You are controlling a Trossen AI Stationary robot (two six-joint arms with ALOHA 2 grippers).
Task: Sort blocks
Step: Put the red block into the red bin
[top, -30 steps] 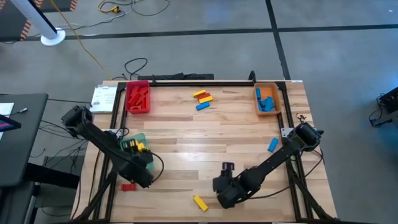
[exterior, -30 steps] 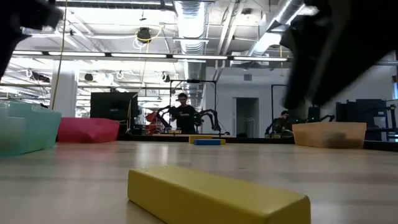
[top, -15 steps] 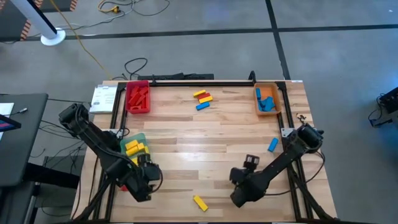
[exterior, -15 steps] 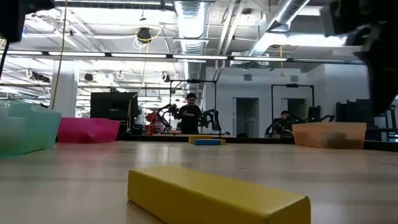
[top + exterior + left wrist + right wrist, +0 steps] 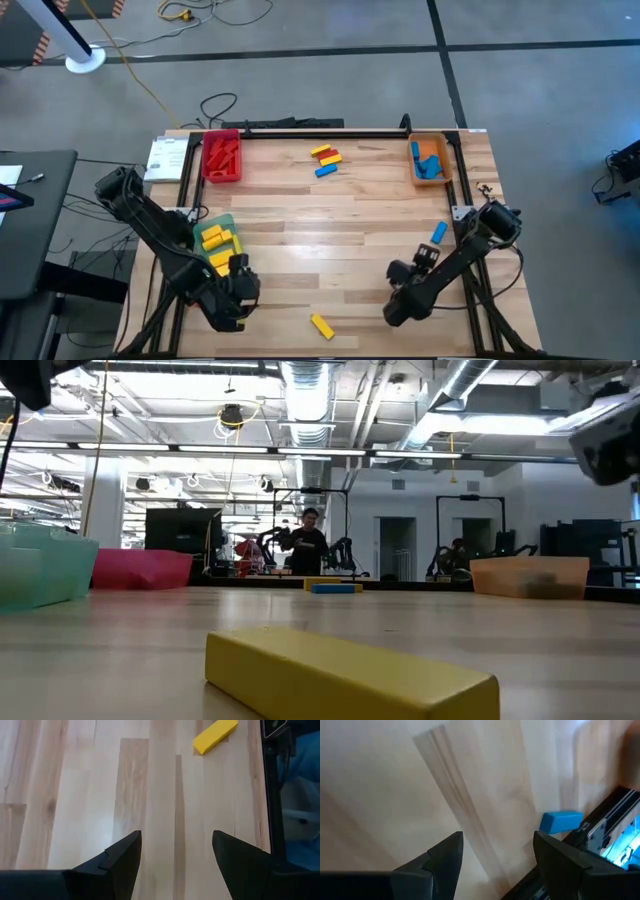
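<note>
**Q:** What are your claws doing?

**A:** Both stand open and hold nothing. My left claw (image 5: 175,855) hangs over bare wood near the front left of the table (image 5: 340,215). My right claw (image 5: 497,855) is near the front right.

**Q:** Where are the blocks?

**A:** A yellow block (image 5: 321,326) lies loose at the front edge, ahead of my left claw. A blue block (image 5: 438,233) lies by the right edge, just ahead of my right claw. Four more sit together at the back centre. A red block lies at the front left, under my left arm. The rest are already in the red tray (image 5: 222,157), orange tray (image 5: 430,160) and green tray (image 5: 214,238).

**Q:** How will they handle?

**A:** I'd judge them light, stiff and smooth, not fragile. They're plain solid-coloured bars with square edges. I'd pinch one across its narrow width at mid-length, fingers on the long flat sides, so it can't swivel.
</note>
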